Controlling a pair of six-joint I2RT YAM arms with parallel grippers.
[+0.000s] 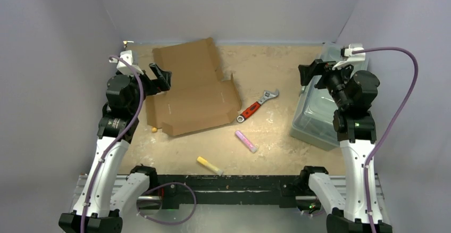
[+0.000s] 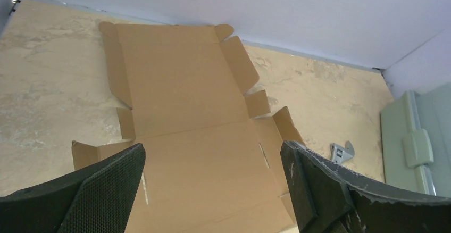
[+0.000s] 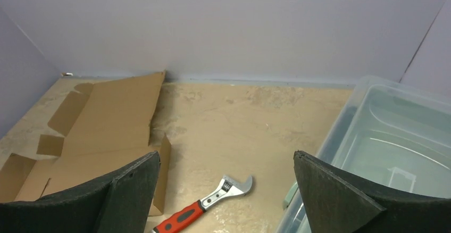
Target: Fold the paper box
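Lying flat and unfolded on the left half of the table (image 1: 282,63), the paper box (image 1: 194,86) shows no panel raised; folding has not begun. Its long axis runs from the far wall toward the near edge, skewed slightly, with the narrower lid panel far and the wider base panel near.

The left gripper (image 1: 161,77) hovers over the box's left margin, about where the two panels meet. Its fingers are spread wide and hold nothing. From this claw the sheet extends to the right and away, and the left wrist view looks across the central crease to the far flaps.

The right gripper (image 1: 310,73) is likewise spread and empty. It hangs above the plastic bin (image 1: 311,129) at the right, well apart from the box, with the wrench (image 1: 258,105) lying between.

Judgement: the left arm is clearly nearer and better placed to lift a side flap (the right arm would have to cross the wrench first).
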